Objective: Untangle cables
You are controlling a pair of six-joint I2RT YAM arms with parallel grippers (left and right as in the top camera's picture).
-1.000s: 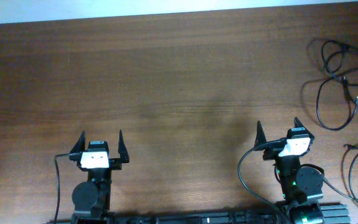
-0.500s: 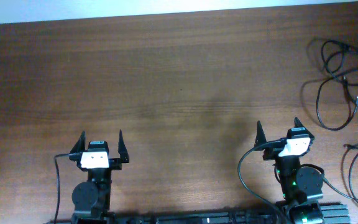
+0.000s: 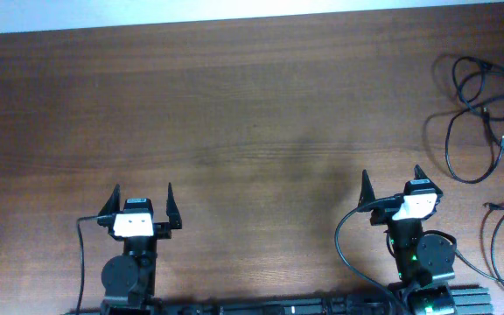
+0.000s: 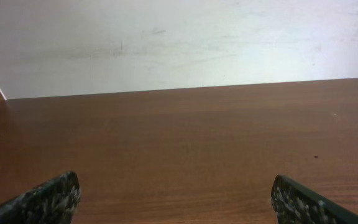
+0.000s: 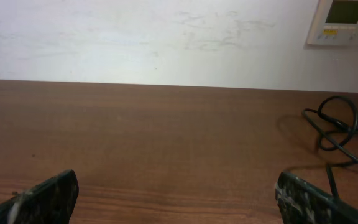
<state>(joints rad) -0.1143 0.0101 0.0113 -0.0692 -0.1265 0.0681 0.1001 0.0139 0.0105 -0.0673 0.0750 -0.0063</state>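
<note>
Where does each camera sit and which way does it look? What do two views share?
Overhead: above the table, looking straight down; left fingers and right fingers at the near edge, cables far right.
Left wrist: on the left arm, facing across the table to the wall; fingers in bottom corners.
Right wrist: on the right arm, facing likewise; fingers below, cables at right.
Shared: overhead and right wrist show the cables.

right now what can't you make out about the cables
overhead: cables run past the right edge; crossings in the bunch are too thin to trace
right wrist: the frame edge and the right fingers cut the cables off
left wrist: shows no cables
</note>
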